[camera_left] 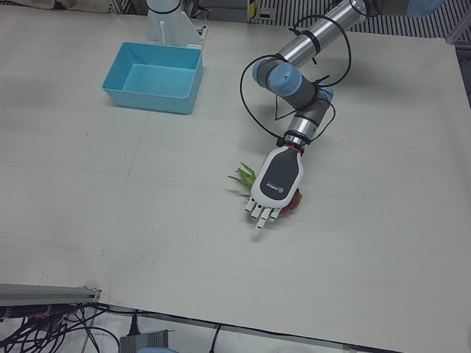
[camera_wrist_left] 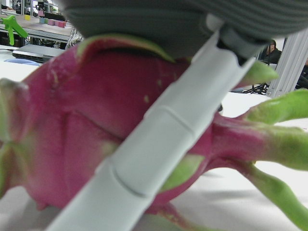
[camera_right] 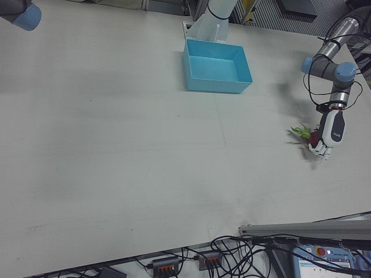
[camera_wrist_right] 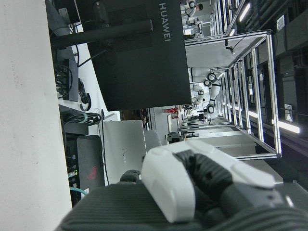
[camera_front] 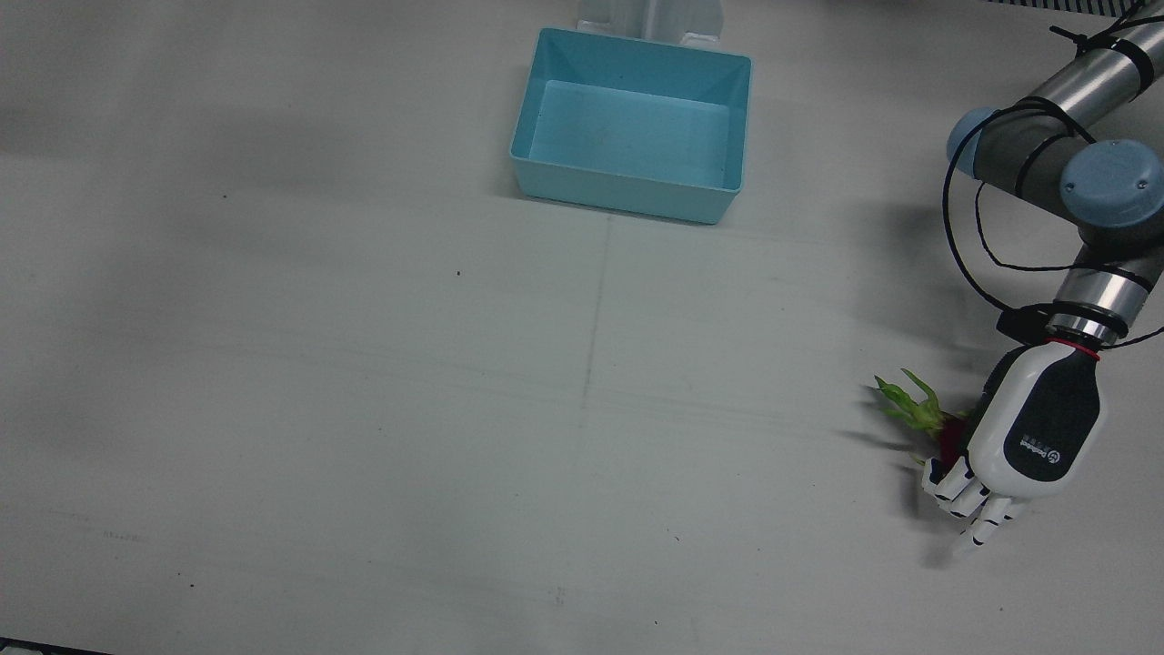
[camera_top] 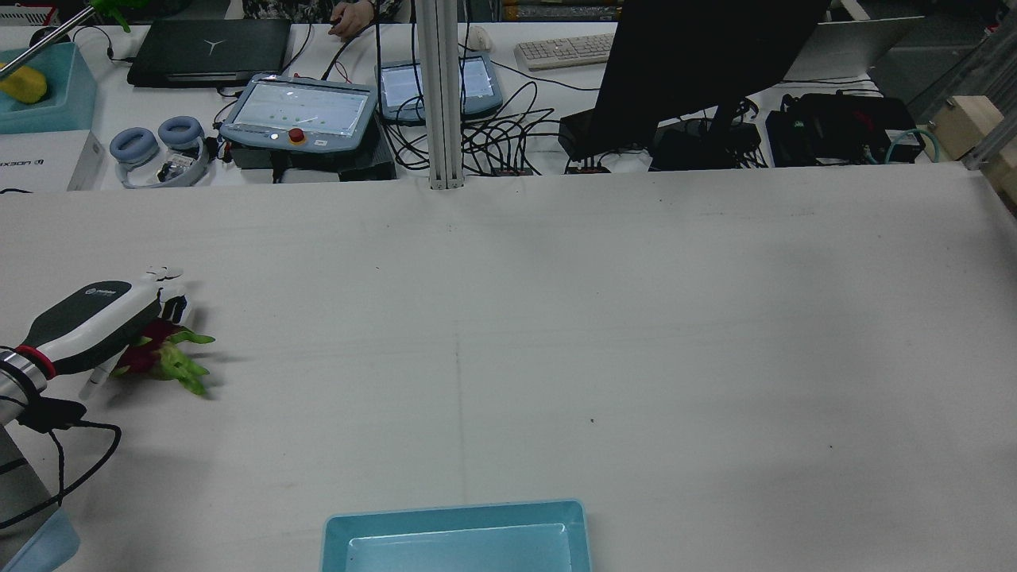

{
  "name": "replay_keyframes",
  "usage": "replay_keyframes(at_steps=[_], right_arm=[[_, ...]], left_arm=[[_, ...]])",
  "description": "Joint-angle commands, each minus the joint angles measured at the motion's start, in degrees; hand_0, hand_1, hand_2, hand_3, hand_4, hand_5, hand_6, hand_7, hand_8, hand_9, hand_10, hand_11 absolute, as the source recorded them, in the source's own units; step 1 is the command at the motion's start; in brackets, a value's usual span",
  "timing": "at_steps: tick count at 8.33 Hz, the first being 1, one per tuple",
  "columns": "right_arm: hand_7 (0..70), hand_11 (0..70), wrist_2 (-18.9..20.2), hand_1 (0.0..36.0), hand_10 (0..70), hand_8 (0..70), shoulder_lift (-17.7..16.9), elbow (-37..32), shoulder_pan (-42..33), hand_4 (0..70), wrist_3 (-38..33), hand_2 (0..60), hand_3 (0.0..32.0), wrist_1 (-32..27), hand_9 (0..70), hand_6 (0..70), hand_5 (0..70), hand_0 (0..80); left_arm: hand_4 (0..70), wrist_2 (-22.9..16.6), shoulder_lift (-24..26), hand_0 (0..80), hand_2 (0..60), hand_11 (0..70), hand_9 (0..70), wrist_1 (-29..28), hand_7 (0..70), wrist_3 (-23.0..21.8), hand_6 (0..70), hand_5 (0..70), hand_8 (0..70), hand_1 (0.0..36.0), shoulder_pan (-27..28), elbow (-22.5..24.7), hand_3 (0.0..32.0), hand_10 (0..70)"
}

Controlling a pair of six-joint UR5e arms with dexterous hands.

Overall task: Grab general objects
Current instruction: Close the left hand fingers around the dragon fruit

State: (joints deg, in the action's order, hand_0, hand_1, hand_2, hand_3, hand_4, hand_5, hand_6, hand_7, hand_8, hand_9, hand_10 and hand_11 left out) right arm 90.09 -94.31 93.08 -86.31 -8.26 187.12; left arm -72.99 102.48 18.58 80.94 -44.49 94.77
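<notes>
A dragon fruit (camera_front: 917, 411), magenta with green leafy tips, lies on the white table at the robot's left side. My left hand (camera_front: 1032, 437) grips it, with the fingers (camera_front: 968, 496) curled round the fruit. In the left hand view the fruit (camera_wrist_left: 72, 139) fills the frame and one white finger (camera_wrist_left: 159, 144) lies slantwise across it. The fruit also shows in the rear view (camera_top: 163, 359) and the left-front view (camera_left: 295, 201). My right hand shows only in its own view, as one bent finger (camera_wrist_right: 192, 180).
An empty light-blue bin (camera_front: 627, 196) stands at the middle of the table on the robot's side, well away from the fruit. Behind the table's far edge are a monitor (camera_top: 699, 56), teach pendants (camera_top: 298, 107) and cables. A black cable (camera_front: 964, 264) loops beside my left forearm.
</notes>
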Motion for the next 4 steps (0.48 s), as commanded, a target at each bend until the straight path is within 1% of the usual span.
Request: replay_keyframes(at_steps=[1, 2, 3, 4], right_arm=[[0.0, 0.0, 0.0, 0.0, 0.0, 0.0, 0.0, 0.0, 0.0, 0.0, 0.0, 0.0, 0.0, 0.0, 0.0, 0.0, 0.0, 0.0], [0.0, 0.0, -0.1, 0.0, 0.0, 0.0, 0.0, 0.0, 0.0, 0.0, 0.0, 0.0, 0.0, 0.0, 0.0, 0.0, 0.0, 0.0], [0.0, 0.0, 0.0, 0.0, 0.0, 0.0, 0.0, 0.0, 0.0, 0.0, 0.0, 0.0, 0.0, 0.0, 0.0, 0.0, 0.0, 0.0], [0.0, 0.0, 0.0, 0.0, 0.0, 0.0, 0.0, 0.0, 0.0, 0.0, 0.0, 0.0, 0.0, 0.0, 0.0, 0.0, 0.0, 0.0]], left_arm=[[12.7, 1.7, -0.3, 80.0, 60.0, 70.0, 19.3, -0.3, 70.0, -0.2, 51.0, 70.0, 13.3, 36.0, -0.1, 0.7, 0.0, 70.0], [15.2, 1.7, -0.3, 80.0, 60.0, 70.0, 35.7, -0.3, 70.0, -0.2, 62.2, 70.0, 30.2, 36.0, -0.2, 0.8, 0.0, 70.0], [21.9, 2.1, -0.3, 80.0, 60.0, 70.0, 70.0, -0.3, 70.0, -0.2, 70.0, 70.0, 60.1, 36.0, -0.2, 0.9, 0.0, 70.0], [28.6, 2.1, -0.2, 80.0, 60.0, 70.0, 70.0, -0.3, 70.0, -0.3, 70.0, 70.0, 70.0, 36.0, -0.2, 1.0, 0.0, 70.0]])
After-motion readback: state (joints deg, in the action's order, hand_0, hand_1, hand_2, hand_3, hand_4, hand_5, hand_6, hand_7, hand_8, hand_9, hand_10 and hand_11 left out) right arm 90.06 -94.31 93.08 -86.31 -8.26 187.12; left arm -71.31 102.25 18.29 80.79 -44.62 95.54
